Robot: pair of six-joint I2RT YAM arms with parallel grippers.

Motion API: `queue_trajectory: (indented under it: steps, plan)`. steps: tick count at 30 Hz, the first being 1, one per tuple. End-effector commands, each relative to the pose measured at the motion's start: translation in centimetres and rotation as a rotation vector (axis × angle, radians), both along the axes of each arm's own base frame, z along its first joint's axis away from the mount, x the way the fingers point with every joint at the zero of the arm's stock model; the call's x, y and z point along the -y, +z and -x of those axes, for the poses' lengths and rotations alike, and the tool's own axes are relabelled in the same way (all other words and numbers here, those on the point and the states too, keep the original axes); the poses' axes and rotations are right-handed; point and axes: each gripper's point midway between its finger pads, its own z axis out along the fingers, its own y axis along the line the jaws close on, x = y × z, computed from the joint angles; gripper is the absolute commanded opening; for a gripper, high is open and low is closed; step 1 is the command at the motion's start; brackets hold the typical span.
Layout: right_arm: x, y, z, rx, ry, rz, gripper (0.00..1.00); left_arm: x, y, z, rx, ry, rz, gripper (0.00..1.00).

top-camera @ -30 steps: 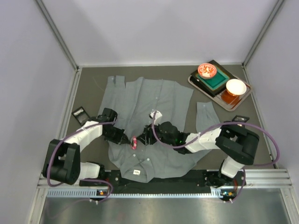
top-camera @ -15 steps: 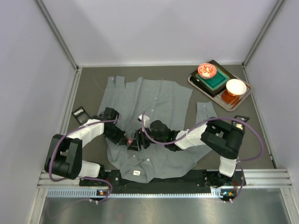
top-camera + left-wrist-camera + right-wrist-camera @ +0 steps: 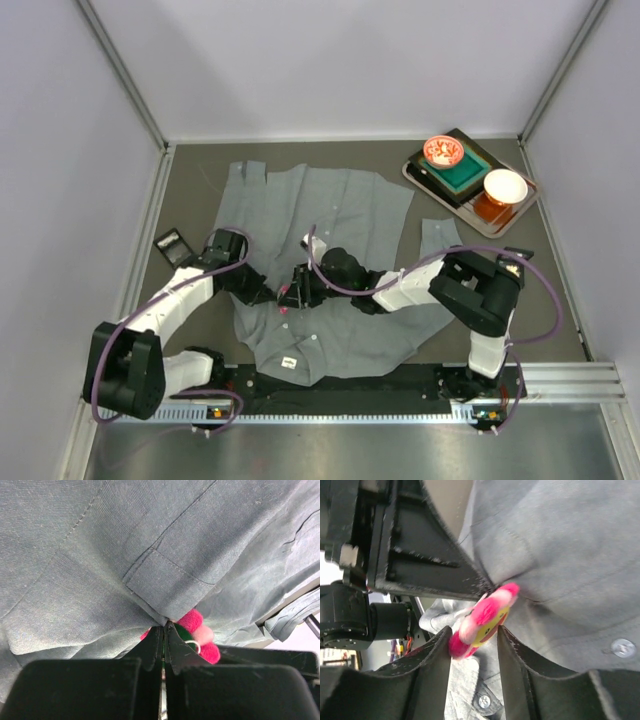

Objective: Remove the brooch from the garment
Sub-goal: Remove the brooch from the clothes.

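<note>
Cloth: a grey long-sleeved button-up shirt lies spread over the dark matte tabletop. It fills the middle of the overhead frame, with the collar at the lower edge.
Pin: a pink and yellow soft round brooch sits on the shirt front at lower centre of the overhead view, between the two tool tips. In the left wrist view it peeks out pink and green at lower right of centre, just beside a stitched pocket corner.
Left gripper: its fingers are pressed together, and a fold of the shirt is pinched at their tips right beside the brooch, so the fabric gathers into creases there.
Right gripper: its black fingers stand partly apart with the brooch between them, the right finger clear of its edge.
Buttons: one pale button shows at the right edge of the right wrist view.
Upper right: a beige tray holds a green square block, a red-patterned bowl and a white bowl.
</note>
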Motion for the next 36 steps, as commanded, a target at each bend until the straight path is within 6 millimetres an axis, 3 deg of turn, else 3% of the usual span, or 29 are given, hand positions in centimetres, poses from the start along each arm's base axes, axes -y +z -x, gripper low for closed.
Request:
queue_trajectory:
  steps: [1,5,10,15,18,24,36]
  plan:
    - [0.0,1.7,-1.7,-0.041,-0.062,-0.09,0.37,0.8,0.0,-0.1,0.037,-0.036,0.041,0.0]
    - [0.8,1.3,-1.1,-0.056,-0.066,-0.107,0.31,0.7,-0.1,0.0,0.033,-0.046,0.034,0.0]
    - [1.3,-0.3,-0.9,-0.068,-0.069,-0.064,0.13,0.7,0.0,0.1,0.034,-0.047,0.036,0.0]
    - [1.4,-0.7,-0.9,-0.052,-0.062,-0.047,0.12,1.1,-0.1,0.2,0.04,-0.065,0.062,0.0]
    - [1.2,-0.4,-0.9,-0.033,-0.039,-0.041,0.14,1.2,-0.2,0.2,0.058,-0.085,0.068,0.0]
    - [0.6,0.7,-0.8,0.021,-0.009,-0.037,0.33,1.6,-0.7,0.3,0.058,-0.102,0.093,0.0]
    - [1.9,1.8,-2.0,0.117,-0.06,0.043,0.52,1.1,-0.6,0.4,0.073,-0.107,0.059,0.0]
